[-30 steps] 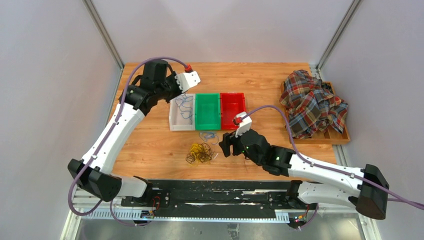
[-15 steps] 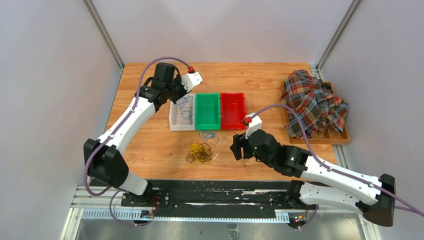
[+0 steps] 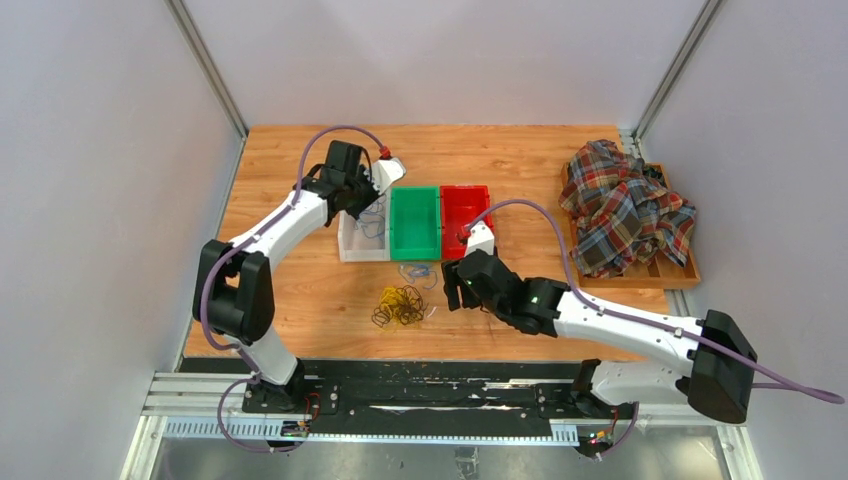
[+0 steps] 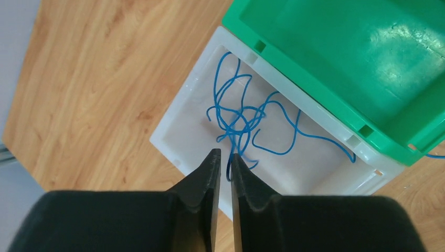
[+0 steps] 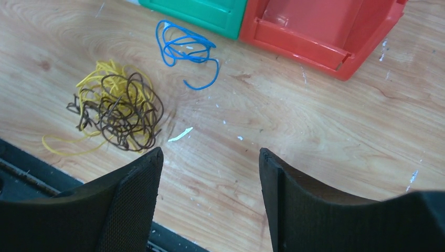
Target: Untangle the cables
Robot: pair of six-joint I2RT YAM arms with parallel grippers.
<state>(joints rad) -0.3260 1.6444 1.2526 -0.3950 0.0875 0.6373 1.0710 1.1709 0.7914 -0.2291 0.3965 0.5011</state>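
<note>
Left gripper (image 4: 224, 155): jaws parted by a narrow slit, wider than the one blue strand that runs up into it, so the strand looks let go rather than pinched. It hangs over the white bin (image 4: 162, 142), where the blue cables (image 4: 241, 118) lie in a loose heap. The green bin (image 4: 336, 47) touches the white bin's side and shows nothing inside.

Right gripper (image 5: 210, 155): jaws spread wide, nothing between them, poised above the table (image 5: 315, 131). Ahead of it and to its left lies the yellow and dark brown tangle (image 5: 118, 107), the two colours knotted together. A loose blue cable (image 5: 183, 47) lies apart from that knot, just in front of the green bin. The red bin (image 5: 315, 31) looks bare.

Step, as judged: blue is being sorted into the white bin, with one blue piece and the knot not yet done. The next move calls for a fine pinch on a single thin strand, with the knot held down while one colour is drawn out.

Writing: none readable on bins, arms or the plaid cloth (image 3: 625, 205).
</note>
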